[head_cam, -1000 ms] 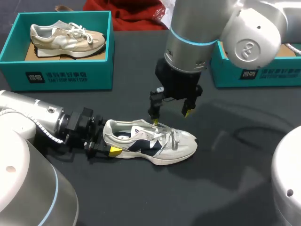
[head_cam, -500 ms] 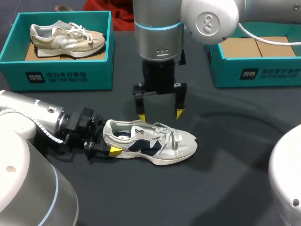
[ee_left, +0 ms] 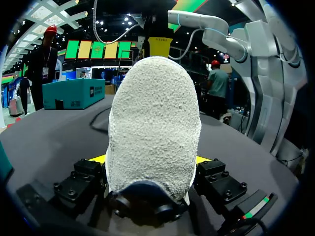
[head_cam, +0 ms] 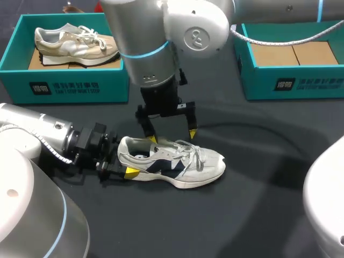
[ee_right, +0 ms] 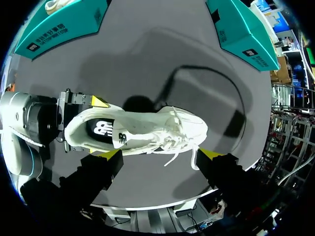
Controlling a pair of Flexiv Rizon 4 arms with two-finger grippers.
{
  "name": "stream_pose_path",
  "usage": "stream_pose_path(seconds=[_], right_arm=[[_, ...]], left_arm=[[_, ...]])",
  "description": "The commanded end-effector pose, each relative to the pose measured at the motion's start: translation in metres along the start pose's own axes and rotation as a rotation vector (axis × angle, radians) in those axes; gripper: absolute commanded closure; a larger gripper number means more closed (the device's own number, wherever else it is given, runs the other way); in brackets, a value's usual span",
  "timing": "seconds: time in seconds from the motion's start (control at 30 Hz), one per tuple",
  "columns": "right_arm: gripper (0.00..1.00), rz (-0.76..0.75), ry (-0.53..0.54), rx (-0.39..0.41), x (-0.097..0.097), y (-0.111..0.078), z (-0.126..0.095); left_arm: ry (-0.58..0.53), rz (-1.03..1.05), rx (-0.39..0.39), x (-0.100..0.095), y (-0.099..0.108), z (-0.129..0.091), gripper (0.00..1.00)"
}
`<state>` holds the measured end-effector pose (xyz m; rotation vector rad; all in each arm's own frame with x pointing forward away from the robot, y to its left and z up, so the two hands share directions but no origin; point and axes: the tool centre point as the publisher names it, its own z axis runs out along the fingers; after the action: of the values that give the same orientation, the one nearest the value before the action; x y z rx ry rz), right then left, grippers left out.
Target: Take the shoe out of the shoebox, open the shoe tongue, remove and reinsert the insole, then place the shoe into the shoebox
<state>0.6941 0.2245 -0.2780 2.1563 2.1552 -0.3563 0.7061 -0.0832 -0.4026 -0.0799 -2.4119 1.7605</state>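
My left gripper (head_cam: 122, 165) holds the heel of the shoe (head_cam: 177, 161) with one finger on each side. In the head view only one of its yellow tips shows; the other is hidden behind the heel. In the left wrist view the heel fills the middle, so the rest of the shoe is hidden there.

The shoe stands on its sole on the table (head_cam: 258, 209), outside both boxes, with the toe toward my right side. My right gripper (head_cam: 171, 135) hangs over the shoe's opening with its fingers wide apart and nothing between them. I cannot tell if one tip touches the collar. The right wrist view shows the dark insole (ee_right: 101, 129) inside the shoe.

The table is dark and matte. The left box (head_cam: 64, 88) holds a second, beige shoe (head_cam: 75, 44). The right box (head_cam: 290, 80), partly covered by my right arm, shows cardboard (head_cam: 301, 54).
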Motion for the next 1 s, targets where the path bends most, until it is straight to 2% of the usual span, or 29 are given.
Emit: stream_pose_path(seconds=[0.03,0.37,0.77,1.0], right_arm=[[0.00,0.011,-0.073,0.001,0.010,0.003,0.008],[0.00,0.072,-0.133,-0.003,0.022,0.005,0.018],[0.00,0.066,-0.167,-0.010,0.040,0.010,0.026],[0.00,0.046,-0.201,-0.023,0.044,0.011,0.032]], left_arm=[[0.000,-0.001,0.000,0.000,0.003,0.001,1.00],[0.000,-0.001,0.000,0.000,0.003,0.001,1.00],[0.000,-0.001,0.000,0.000,0.003,0.001,1.00],[0.000,-0.001,0.000,0.000,0.003,0.001,1.00]])
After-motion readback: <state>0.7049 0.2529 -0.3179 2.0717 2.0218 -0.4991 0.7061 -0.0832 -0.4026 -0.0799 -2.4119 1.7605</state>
